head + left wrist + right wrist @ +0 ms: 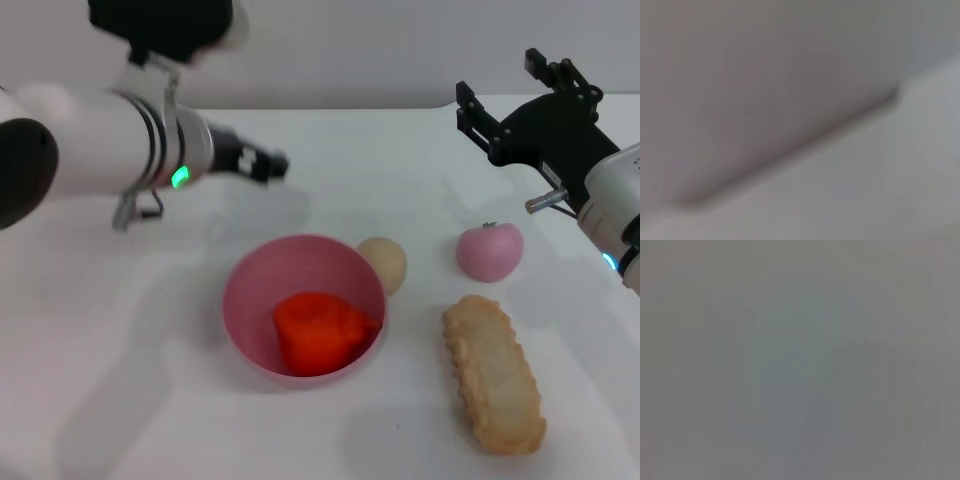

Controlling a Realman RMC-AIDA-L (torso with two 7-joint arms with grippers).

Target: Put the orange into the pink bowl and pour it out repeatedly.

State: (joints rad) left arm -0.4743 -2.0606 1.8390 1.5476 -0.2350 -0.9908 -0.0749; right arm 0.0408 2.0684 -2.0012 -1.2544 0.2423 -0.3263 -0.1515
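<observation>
The orange [318, 333], a lumpy red-orange toy fruit, lies inside the pink bowl [245, 290] near the front middle of the white table. My left gripper [268, 164] hovers behind and to the left of the bowl, well apart from it, holding nothing that I can see. At the back right, my right gripper [498, 78] is raised and open with nothing between its fingers. Neither wrist view shows the orange or the bowl, only blurred grey surface.
A small beige ball [385, 262] touches the bowl's far right rim. A pink-purple fruit [490, 251] sits further right. A long beige bread-like piece [493, 373] lies at the front right. The table's back edge [330, 107] meets a pale wall.
</observation>
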